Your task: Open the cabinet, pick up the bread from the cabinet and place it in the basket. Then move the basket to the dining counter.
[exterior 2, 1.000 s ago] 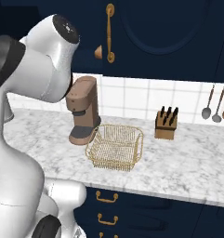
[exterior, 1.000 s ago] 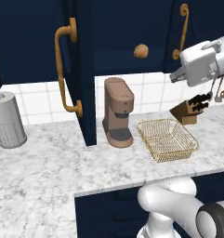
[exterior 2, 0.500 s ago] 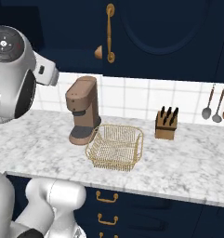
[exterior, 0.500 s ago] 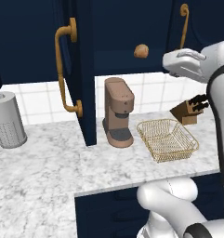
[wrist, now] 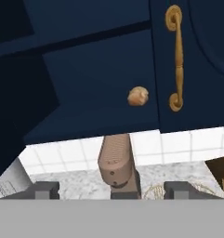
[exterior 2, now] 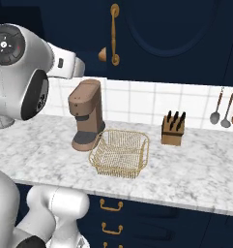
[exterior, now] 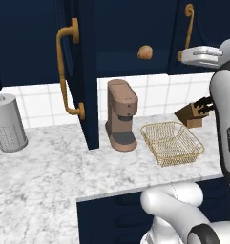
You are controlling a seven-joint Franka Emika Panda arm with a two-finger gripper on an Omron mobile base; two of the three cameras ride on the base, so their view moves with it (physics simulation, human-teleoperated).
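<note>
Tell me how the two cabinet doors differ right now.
The left cabinet door is swung open and seen edge-on, while the right cabinet door is shut flat. The open door's brass handle juts toward the room; the shut door's handle lies against its face. The bread sits in the space the open door uncovered. Both are dark navy.

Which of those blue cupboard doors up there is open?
The left door, swung out toward us, edge-on beside the coffee machine. The right door is shut. The bread sits in the opening between them.
</note>
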